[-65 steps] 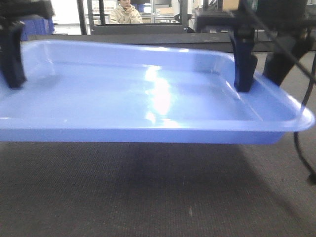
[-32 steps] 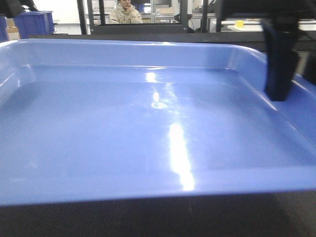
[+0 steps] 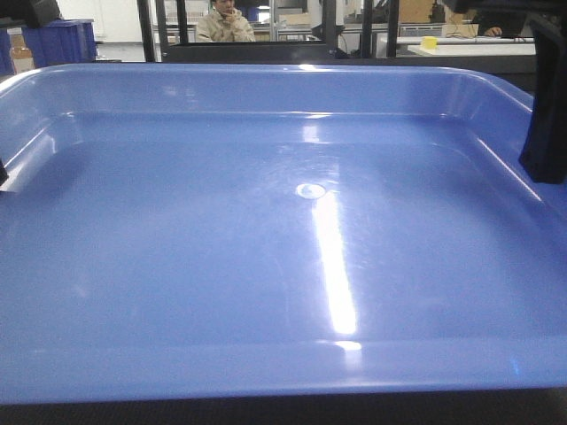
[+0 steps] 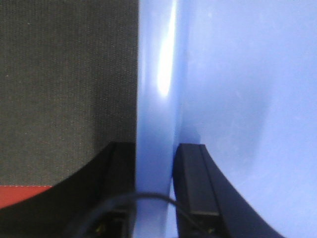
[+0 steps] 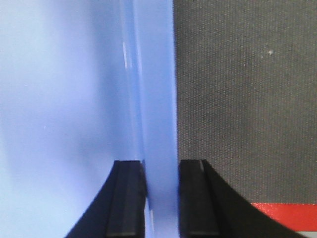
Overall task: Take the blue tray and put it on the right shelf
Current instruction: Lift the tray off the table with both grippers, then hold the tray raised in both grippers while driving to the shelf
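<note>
The blue tray [image 3: 266, 266] is being held over the dark carpet [image 5: 237, 99], filling the front view. The left gripper [image 4: 154, 166] is clamping the tray's left rim and the right gripper [image 5: 161, 171] is pinching its right rim, each with one finger inside the wall and one outside. Beyond the tray's far edge a person [image 3: 226, 22] is sitting.

Smooth glossy plastic on blue tray [image 3: 177, 266] w/ strong glare; dk surface [image 5: 237, 99] matt, rough-woven cloth

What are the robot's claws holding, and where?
Both hold the blue tray: the left gripper pinches its left rim, the right gripper its right rim.
</note>
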{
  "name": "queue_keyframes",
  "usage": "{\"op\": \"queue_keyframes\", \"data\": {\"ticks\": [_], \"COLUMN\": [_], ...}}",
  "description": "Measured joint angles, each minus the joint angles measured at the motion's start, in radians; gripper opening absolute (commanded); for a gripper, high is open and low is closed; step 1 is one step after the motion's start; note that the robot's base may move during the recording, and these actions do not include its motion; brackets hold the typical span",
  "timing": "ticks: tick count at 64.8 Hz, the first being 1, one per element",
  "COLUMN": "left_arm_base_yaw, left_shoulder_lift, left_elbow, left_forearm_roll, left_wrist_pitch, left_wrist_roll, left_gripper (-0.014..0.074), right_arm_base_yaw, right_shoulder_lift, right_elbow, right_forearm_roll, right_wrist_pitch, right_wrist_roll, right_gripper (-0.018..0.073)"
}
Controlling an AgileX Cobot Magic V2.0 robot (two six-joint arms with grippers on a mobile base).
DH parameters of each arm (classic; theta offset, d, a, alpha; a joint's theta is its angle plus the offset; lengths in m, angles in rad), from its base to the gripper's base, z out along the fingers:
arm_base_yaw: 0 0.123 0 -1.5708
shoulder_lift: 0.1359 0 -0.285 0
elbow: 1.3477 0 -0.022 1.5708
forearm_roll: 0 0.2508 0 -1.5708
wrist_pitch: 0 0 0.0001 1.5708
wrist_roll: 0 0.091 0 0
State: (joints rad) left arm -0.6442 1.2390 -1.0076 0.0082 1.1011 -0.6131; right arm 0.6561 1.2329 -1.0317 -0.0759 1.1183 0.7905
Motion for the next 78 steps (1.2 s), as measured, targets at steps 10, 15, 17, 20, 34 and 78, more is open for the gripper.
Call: {"op": "queue_keyframes", "data": {"ticks": [10, 15, 17, 20, 34, 78], "left_arm_base_yaw": [0.0, 0.0, 0.0, 0.0, 0.0, 0.0], "left_shoulder_lift": [0.0, 0.0, 0.0, 0.0, 0.0, 0.0], "left_elbow": [0.0, 0.0, 0.0, 0.0, 0.0, 0.0], "left_forearm_roll": [-0.008, -0.008, -0.008, -0.008, -0.008, -0.008], "left_wrist_pitch": [0.006, 0.013, 0.016, 0.02, 0.022, 0.022], "left_wrist_roll": [0.0, -0.002, -0.002, -0.002, -0.002, -0.002], "left_gripper": [0.0106, 0.0106, 0.0106, 0.0106, 0.0106, 0.0106], "right_arm_base_yaw": [0.0, 0.0, 0.0, 0.0, 0.001, 0.001], "right_shoulder_lift": [0.0, 0.0, 0.0, 0.0, 0.0, 0.0], "right_elbow": [0.0, 0.0, 0.0, 0.0, 0.0, 0.0], "right_forearm_roll": [0.002, 0.002, 0.005, 0.004, 0.004, 0.004], "right_wrist_pitch": [-0.002, -0.002, -0.002, -0.002, -0.002, -0.002], "right_wrist_roll": [0.0, 0.0, 0.0, 0.0, 0.0, 0.0], "right_gripper": [0.0243, 0.0243, 0.0243, 0.0243, 0.0243, 0.0243]}}
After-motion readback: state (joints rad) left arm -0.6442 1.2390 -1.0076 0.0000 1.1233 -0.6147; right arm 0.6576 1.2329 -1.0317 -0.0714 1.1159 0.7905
